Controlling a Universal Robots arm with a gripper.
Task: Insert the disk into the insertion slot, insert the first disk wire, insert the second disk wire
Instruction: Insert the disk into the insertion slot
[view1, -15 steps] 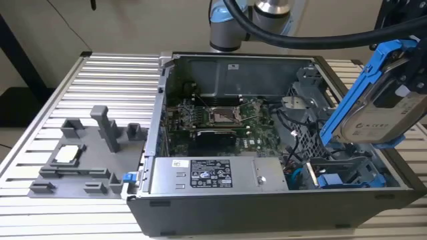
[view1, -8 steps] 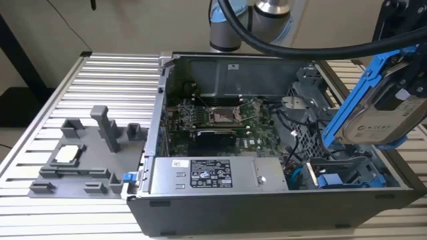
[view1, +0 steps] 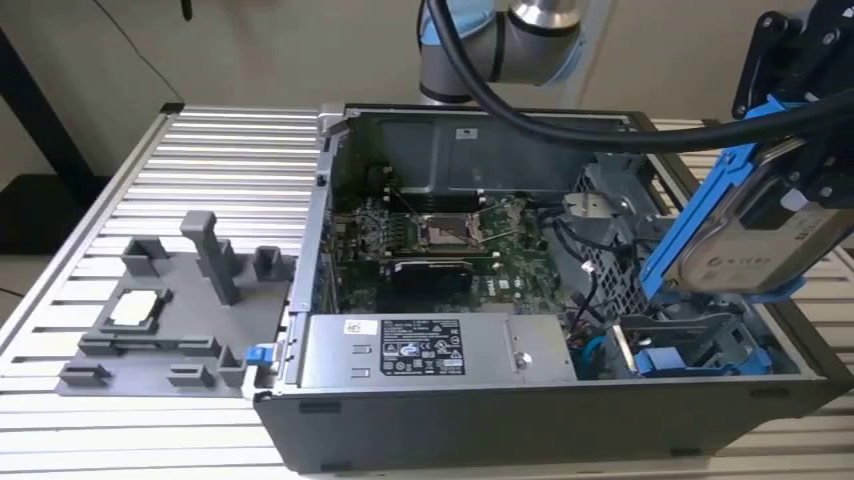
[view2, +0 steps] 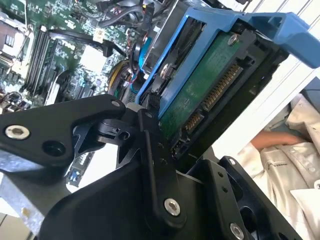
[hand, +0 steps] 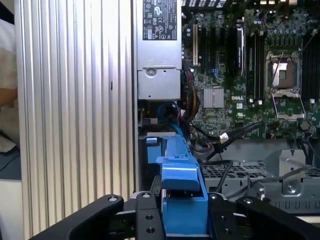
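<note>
Starting at the exterior view's left, a grey fixture tray (view1: 147, 345) holds a small pale part (view1: 138, 307), the open computer case (view1: 534, 425) contains a motherboard (view1: 441, 235) and power supply (view1: 414, 350), and rightmost the gripper (hand: 182, 217) clamps the disk (view1: 754, 245), tilted above the insertion slot (view1: 683, 338).

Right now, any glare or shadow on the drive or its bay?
Exterior view: light is even, with no glare on the drive; the bay sits in the shade of the case. First wrist view: the ribbed table glares pale, while the motherboard is evenly lit. Second wrist view: the table washes out white beside the drive, whose green board reads fine.
</note>
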